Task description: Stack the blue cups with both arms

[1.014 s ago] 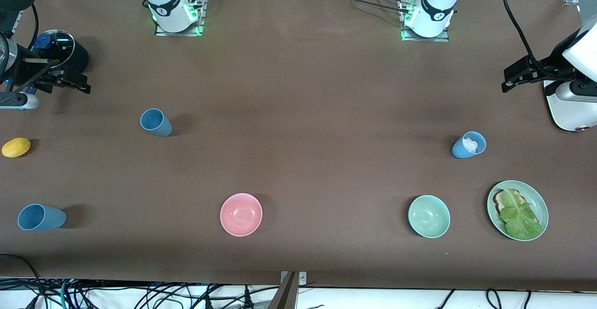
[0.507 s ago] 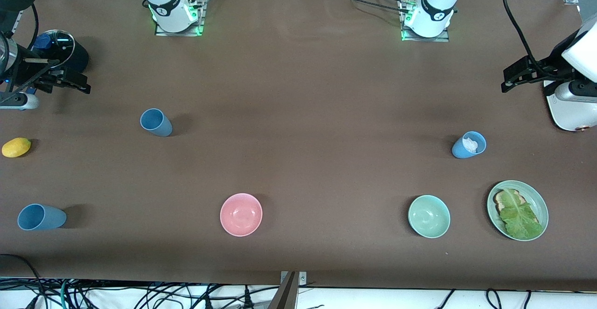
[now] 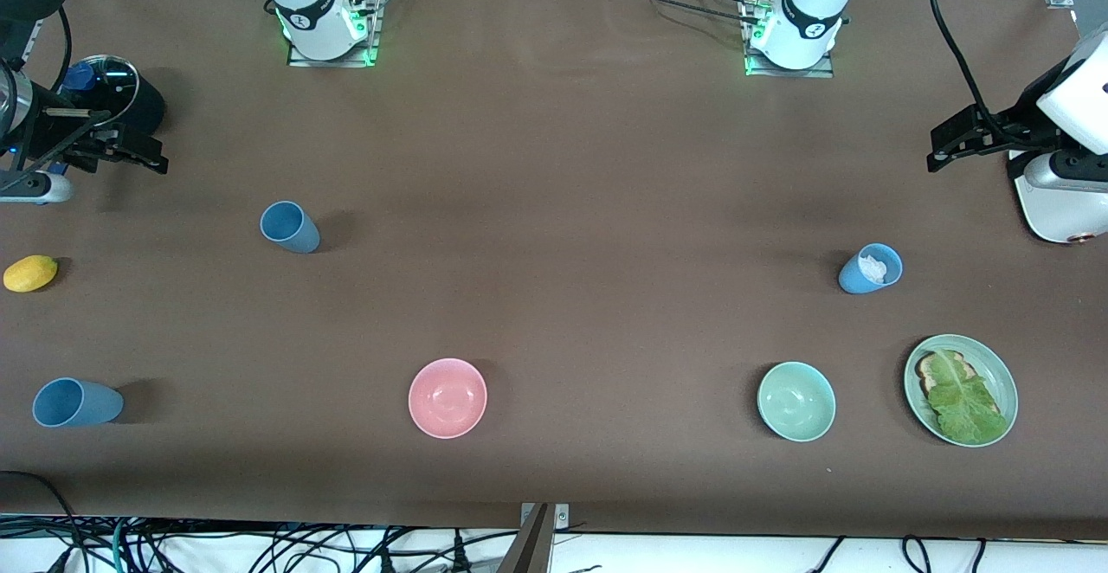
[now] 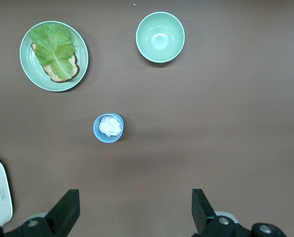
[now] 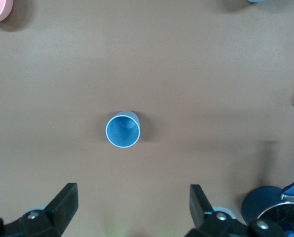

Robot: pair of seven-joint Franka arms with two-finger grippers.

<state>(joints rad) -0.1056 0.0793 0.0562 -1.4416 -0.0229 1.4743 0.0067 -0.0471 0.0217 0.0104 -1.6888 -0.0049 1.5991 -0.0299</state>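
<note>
Three blue cups stand on the brown table. One cup (image 3: 290, 227) is toward the right arm's end and shows open-mouthed in the right wrist view (image 5: 123, 130). Another cup (image 3: 76, 402) stands nearer to the front camera at that same end. The third cup (image 3: 870, 268), toward the left arm's end, holds something white and crumpled, as the left wrist view (image 4: 108, 128) also shows. My right gripper (image 3: 145, 157) (image 5: 133, 200) is open and empty, high over the table near the first cup. My left gripper (image 3: 943, 147) (image 4: 133, 203) is open and empty, high near the third cup.
A pink bowl (image 3: 447, 397) and a green bowl (image 3: 796, 401) sit near the front edge. A green plate (image 3: 916, 383) holds toast and lettuce. A lemon (image 3: 30, 273) and a dark pot with a glass lid (image 3: 117, 93) are at the right arm's end. A white device (image 3: 1056, 201) is at the left arm's end.
The left arm has shifted very slightly. The cups and the right arm have not moved.
</note>
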